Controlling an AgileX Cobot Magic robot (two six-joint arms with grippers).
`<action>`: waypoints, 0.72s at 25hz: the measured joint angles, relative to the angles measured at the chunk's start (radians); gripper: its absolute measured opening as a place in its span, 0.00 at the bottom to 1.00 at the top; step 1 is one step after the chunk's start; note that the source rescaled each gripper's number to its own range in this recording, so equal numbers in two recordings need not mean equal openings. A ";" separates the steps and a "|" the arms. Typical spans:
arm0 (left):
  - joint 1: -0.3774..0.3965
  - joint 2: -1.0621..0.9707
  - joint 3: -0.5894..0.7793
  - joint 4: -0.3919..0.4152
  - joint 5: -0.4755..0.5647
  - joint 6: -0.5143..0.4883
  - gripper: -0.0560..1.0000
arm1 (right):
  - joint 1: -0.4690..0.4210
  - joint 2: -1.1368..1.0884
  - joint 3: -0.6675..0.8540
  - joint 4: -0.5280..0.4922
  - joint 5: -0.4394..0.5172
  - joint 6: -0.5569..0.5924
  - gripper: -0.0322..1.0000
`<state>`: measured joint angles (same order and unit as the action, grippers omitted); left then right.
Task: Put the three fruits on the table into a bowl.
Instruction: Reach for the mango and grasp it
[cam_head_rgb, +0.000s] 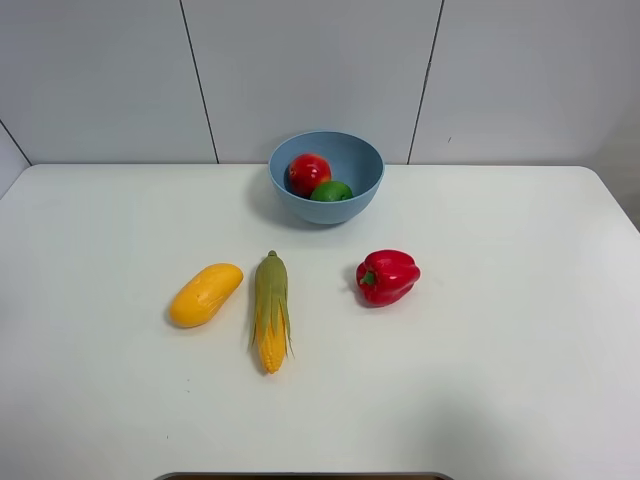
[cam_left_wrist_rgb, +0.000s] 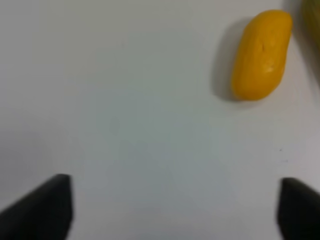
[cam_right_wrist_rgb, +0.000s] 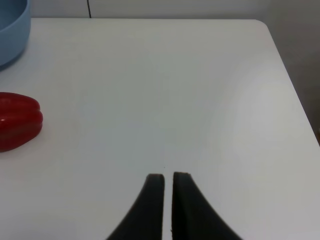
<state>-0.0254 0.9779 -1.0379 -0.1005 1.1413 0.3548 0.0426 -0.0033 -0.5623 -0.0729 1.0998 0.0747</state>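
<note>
The light-blue bowl (cam_head_rgb: 326, 177) stands at the back middle of the white table (cam_head_rgb: 500, 350). The red pomegranate-like fruit (cam_head_rgb: 308, 173) and the green lime (cam_head_rgb: 331, 191) lie inside it. The yellow-orange mango (cam_head_rgb: 205, 294) lies on the table at the left; it also shows in the left wrist view (cam_left_wrist_rgb: 261, 55), well ahead of my open, empty left gripper (cam_left_wrist_rgb: 172, 205). My right gripper (cam_right_wrist_rgb: 168, 182) is shut and empty over bare table. Neither arm shows in the exterior high view. The bowl's edge (cam_right_wrist_rgb: 12, 35) shows in the right wrist view.
A corn cob with green husk (cam_head_rgb: 271, 310) lies just right of the mango. A red bell pepper (cam_head_rgb: 387, 277) lies in front of the bowl, also in the right wrist view (cam_right_wrist_rgb: 17, 120). The table's right edge (cam_right_wrist_rgb: 290, 85) is near my right gripper.
</note>
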 joint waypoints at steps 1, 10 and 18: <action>0.000 0.031 -0.019 0.005 0.004 0.005 0.93 | 0.000 0.000 0.000 0.000 0.000 0.000 0.03; -0.203 0.264 -0.173 0.122 0.068 0.049 1.00 | 0.000 0.000 0.000 0.000 0.000 0.000 0.03; -0.358 0.430 -0.197 0.090 0.058 0.120 1.00 | 0.000 0.000 0.000 0.000 0.000 0.000 0.03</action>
<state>-0.3833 1.4084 -1.2347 -0.0103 1.1996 0.4749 0.0426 -0.0033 -0.5623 -0.0729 1.0998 0.0747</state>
